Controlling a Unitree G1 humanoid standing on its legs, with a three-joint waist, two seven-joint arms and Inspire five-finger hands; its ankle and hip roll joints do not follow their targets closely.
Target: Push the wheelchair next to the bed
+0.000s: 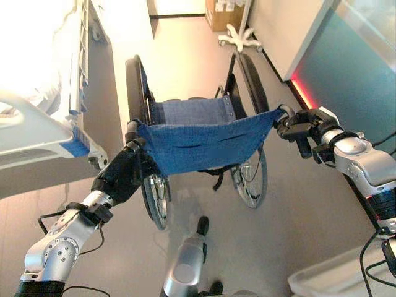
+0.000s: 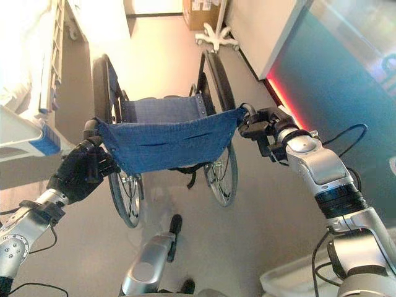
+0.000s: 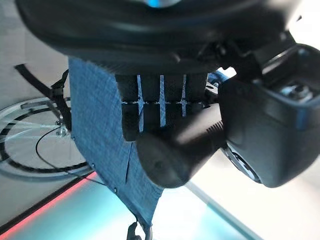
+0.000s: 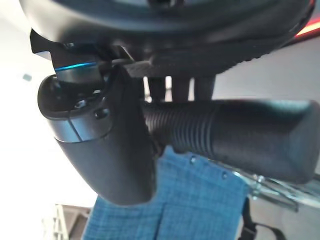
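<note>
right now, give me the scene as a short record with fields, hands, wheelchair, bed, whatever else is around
left hand: curled round the wheelchair's left push handle
right hand: curled round the right push handle, a ribbed dark grip
wheelchair: blue fabric backrest facing the robot, large wheels on the floor, seat empty
bed: to the robot's left, white frame with side rail, beside the wheelchair's left wheel with a gap between
wheeled stand base: white, farther ahead past the wheelchair
wall panel: teal, to the right, red strip along its foot

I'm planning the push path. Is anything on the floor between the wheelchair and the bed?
Nothing visible. The wheelchair stands just right of the bed, bare floor between them. Left hand and right hand each grip a push handle.
</note>
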